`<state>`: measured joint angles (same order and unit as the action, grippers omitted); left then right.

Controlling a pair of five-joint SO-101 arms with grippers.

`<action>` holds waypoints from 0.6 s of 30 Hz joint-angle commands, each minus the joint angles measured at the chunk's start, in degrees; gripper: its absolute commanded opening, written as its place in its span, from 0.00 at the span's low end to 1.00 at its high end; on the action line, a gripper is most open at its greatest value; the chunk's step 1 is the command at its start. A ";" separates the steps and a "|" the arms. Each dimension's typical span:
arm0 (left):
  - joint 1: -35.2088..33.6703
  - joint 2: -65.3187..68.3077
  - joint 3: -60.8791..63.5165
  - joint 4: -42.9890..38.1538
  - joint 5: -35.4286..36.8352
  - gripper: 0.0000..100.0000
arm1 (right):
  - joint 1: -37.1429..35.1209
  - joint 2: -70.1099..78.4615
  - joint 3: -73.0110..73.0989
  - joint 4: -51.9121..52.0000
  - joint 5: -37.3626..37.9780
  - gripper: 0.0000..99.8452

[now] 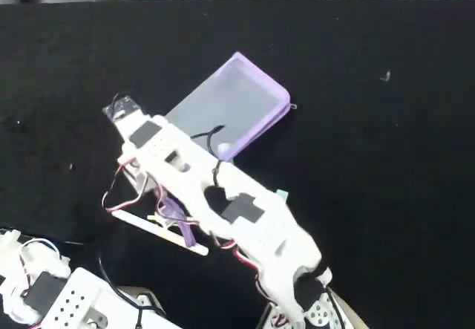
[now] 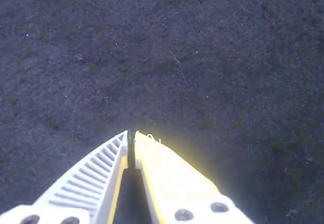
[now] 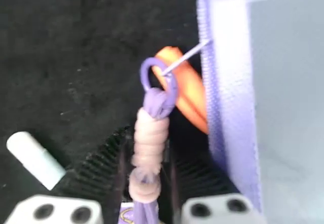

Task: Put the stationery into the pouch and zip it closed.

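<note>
The pouch [image 1: 230,106] is translucent with a purple zip edge [image 3: 223,107] and lies tilted at mid table. My right arm [image 1: 223,203] stretches from the front right across its near end. My right gripper [image 3: 147,133] is shut on the pouch's zip pull [image 3: 149,148], a purple cord with pale beads whose ring [image 3: 154,75] hooks to the zip. An orange item [image 3: 190,95] sticks out beside the zip edge. A white stick [image 1: 159,229] lies on the table under the arm, and its end [image 3: 33,158] shows beside my fingers. My left gripper [image 2: 130,134] is shut and holds nothing above bare cloth.
The table is covered in black cloth [image 1: 386,165], with free room to the right and behind the pouch. My left arm [image 1: 52,292] rests at the front left corner. A small teal piece [image 1: 282,193] shows beside the right arm.
</note>
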<state>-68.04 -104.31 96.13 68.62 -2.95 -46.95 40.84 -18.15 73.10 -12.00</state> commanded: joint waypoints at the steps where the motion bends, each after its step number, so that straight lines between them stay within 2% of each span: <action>1: -0.48 0.00 1.27 0.26 -0.35 0.03 | 3.34 0.22 -4.62 1.32 0.18 0.01; 9: -0.48 0.00 1.27 0.26 -0.35 0.03 | 4.13 0.13 -10.68 10.20 0.70 0.01; 18: -0.40 0.00 1.27 0.26 -0.35 0.03 | 0.97 0.13 -18.59 22.15 10.64 0.01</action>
<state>-68.04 -104.31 96.13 68.62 -2.95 -44.13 41.45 -31.69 91.03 -3.47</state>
